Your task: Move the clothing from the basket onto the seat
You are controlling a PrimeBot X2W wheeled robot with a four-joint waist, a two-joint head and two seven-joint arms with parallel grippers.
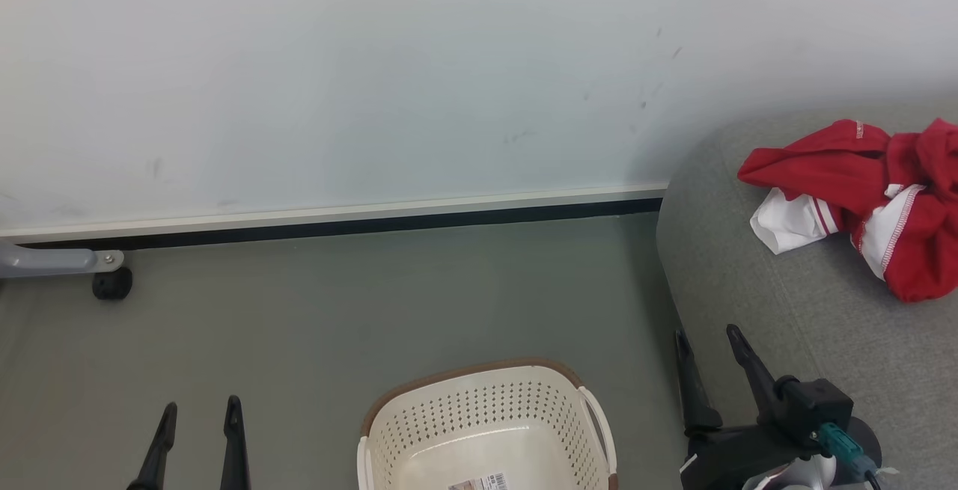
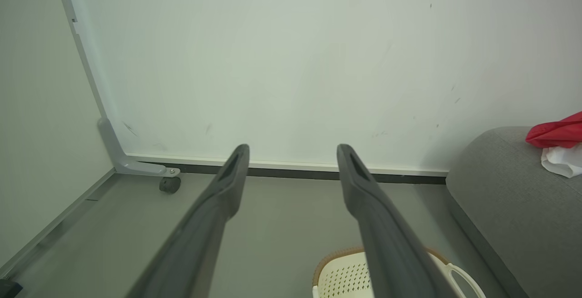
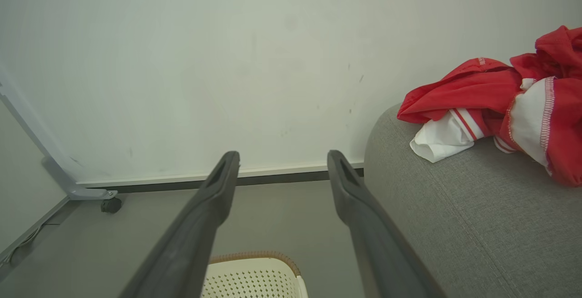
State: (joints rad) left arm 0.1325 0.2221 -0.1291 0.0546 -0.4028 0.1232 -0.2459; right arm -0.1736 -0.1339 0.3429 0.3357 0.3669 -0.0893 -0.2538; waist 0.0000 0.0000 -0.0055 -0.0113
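Note:
The red and white clothing [image 1: 868, 198] lies in a crumpled heap on the grey seat [image 1: 808, 310] at the right; it is also in the right wrist view [image 3: 500, 102] and at the left wrist view's right edge [image 2: 557, 141]. The cream basket [image 1: 486, 430] with a brown rim stands on the floor at the bottom centre, with only a label showing inside. My left gripper [image 1: 200, 409] is open at the lower left, left of the basket. My right gripper [image 1: 707, 340] is open by the seat's front corner, holding nothing.
A white panel wall [image 1: 337, 86] with a dark baseboard runs across the back. Its grey foot with a black caster [image 1: 112, 283] sits at the far left. Grey floor [image 1: 374, 303] lies between the wall and the basket.

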